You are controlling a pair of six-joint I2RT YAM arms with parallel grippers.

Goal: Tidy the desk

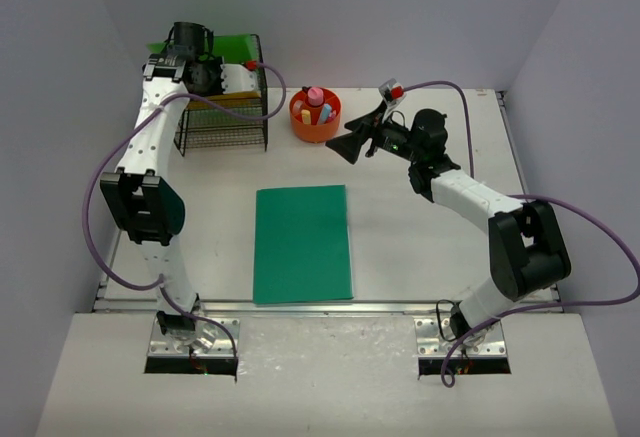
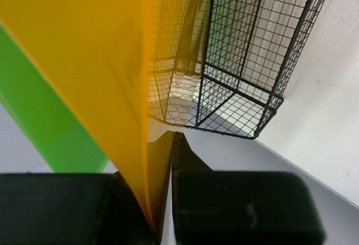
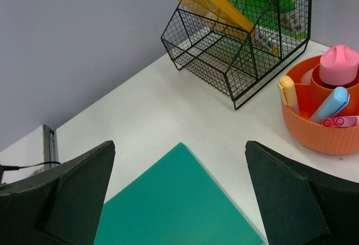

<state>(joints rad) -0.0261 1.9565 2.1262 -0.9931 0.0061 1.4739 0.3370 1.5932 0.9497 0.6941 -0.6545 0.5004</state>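
The white desk (image 1: pixel 430 247) holds a teal notebook (image 1: pixel 303 242) lying flat at its middle. A black wire rack (image 1: pixel 225 132) stands at the back left with a green folder (image 1: pixel 235 45) upright in it. My left gripper (image 1: pixel 215 77) is above the rack, shut on a yellow folder (image 2: pixel 84 60) that slants down into the rack (image 2: pixel 252 60). In the left wrist view the left gripper (image 2: pixel 171 138) pinches the folder's edge. My right gripper (image 1: pixel 355 135) is open and empty, above the desk beside the orange cup. In the right wrist view the notebook's corner shows between the right gripper's fingers.
An orange pen cup (image 1: pixel 315 117) with several markers and a pink object stands right of the rack; it also shows in the right wrist view (image 3: pixel 320 127). A metal rail (image 1: pixel 330 304) runs along the front edge. Pale grey walls enclose the desk.
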